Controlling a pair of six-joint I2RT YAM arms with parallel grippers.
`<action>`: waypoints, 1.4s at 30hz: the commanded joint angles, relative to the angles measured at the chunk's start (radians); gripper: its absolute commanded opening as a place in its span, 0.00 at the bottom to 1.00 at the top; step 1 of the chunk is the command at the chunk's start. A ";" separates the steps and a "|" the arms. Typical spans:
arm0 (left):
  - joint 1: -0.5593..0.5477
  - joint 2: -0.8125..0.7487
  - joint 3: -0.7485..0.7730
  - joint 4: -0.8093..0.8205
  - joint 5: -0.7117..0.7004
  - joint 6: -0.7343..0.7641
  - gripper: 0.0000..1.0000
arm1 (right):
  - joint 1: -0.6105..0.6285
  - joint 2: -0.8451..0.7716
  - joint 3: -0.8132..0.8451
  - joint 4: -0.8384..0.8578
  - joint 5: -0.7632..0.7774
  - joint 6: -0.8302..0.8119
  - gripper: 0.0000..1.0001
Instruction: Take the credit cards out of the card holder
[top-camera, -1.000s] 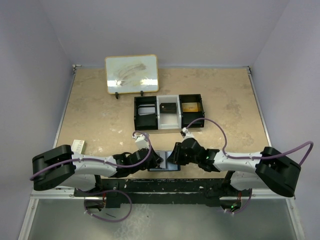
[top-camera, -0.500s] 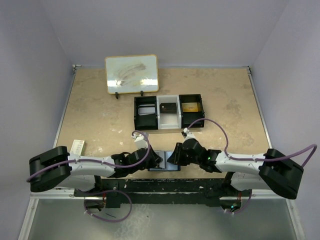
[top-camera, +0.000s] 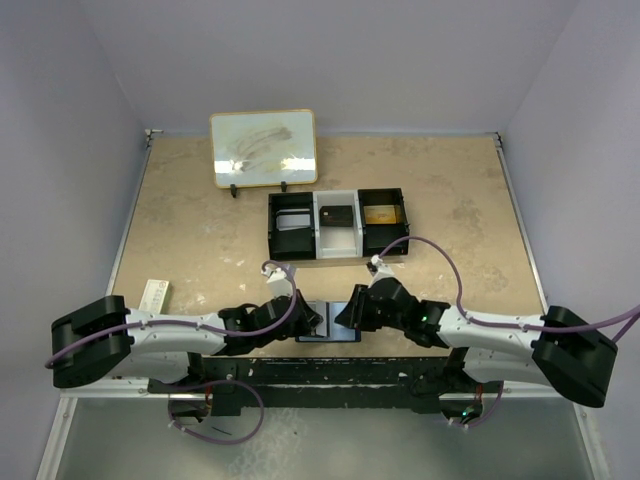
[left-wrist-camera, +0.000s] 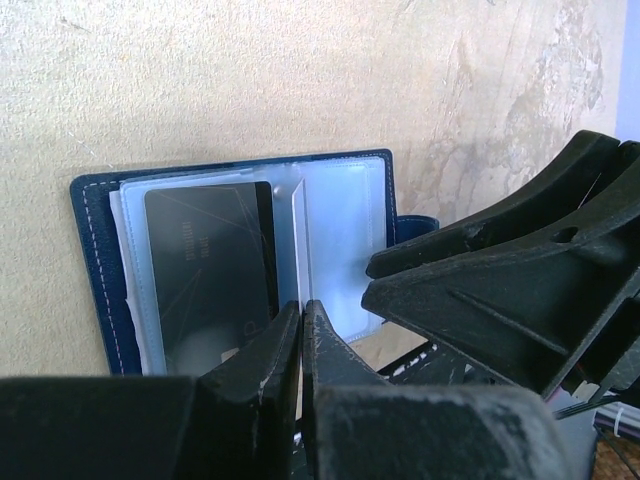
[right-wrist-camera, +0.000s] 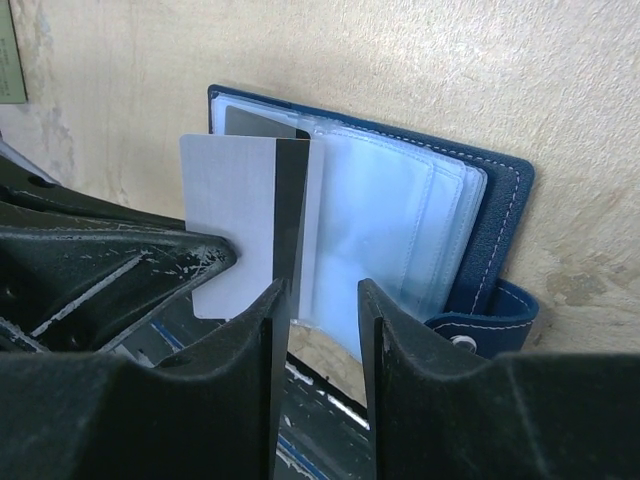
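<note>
Just beyond card holder (top-camera: 330, 321), tray (top-camera: 271, 226) (3 compts)

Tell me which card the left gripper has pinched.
The white card with the black stripe, held on edge by the left gripper; the black card lies flat, sleeved in the card holder.

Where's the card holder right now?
The card holder lies open at the near edge of the table, centre of the top view, between the left gripper and the right gripper, nearer than the black tray.
</note>
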 joint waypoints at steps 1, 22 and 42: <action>-0.005 -0.037 0.028 -0.015 -0.024 0.025 0.00 | 0.003 -0.024 -0.015 0.034 0.009 -0.001 0.37; -0.005 -0.019 0.013 -0.004 0.000 0.036 0.00 | 0.004 0.181 0.019 0.218 -0.047 0.026 0.20; -0.005 0.007 0.022 0.016 0.006 0.036 0.00 | 0.004 0.104 -0.059 0.189 -0.006 0.077 0.22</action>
